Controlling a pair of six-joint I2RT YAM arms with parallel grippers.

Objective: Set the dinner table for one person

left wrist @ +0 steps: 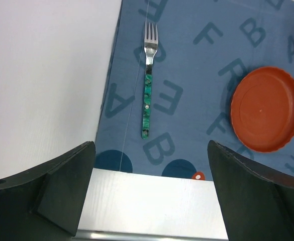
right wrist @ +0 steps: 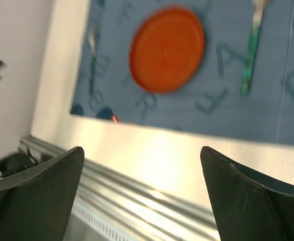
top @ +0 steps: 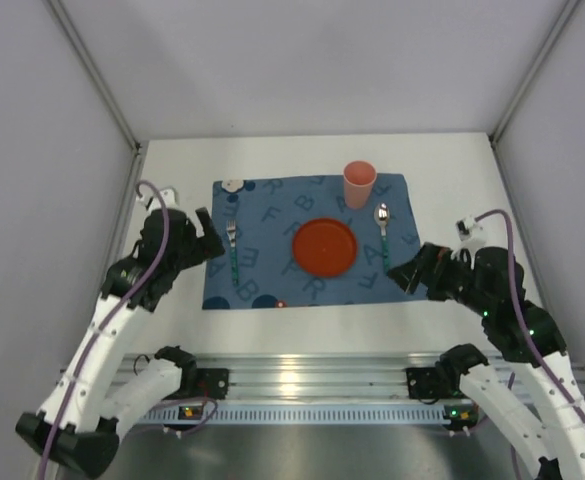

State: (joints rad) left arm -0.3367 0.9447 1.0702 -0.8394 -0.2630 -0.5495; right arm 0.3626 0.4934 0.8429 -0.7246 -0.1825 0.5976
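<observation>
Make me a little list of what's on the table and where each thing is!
table: white, with a blue letter mat in the middle
plate: orange, round, in the middle of the mat
fork: green handle, on the mat left of the plate, prongs pointing away from the arms
spoon: green handle, on the mat right of the plate
cup: pink, upright, at the mat's far edge
left claw: open, holding nothing, by the mat's left edge
right claw: open, holding nothing, by the mat's near right corner

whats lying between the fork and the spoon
The orange plate sits between the fork and the spoon, on the blue mat; the top view shows it.
</observation>
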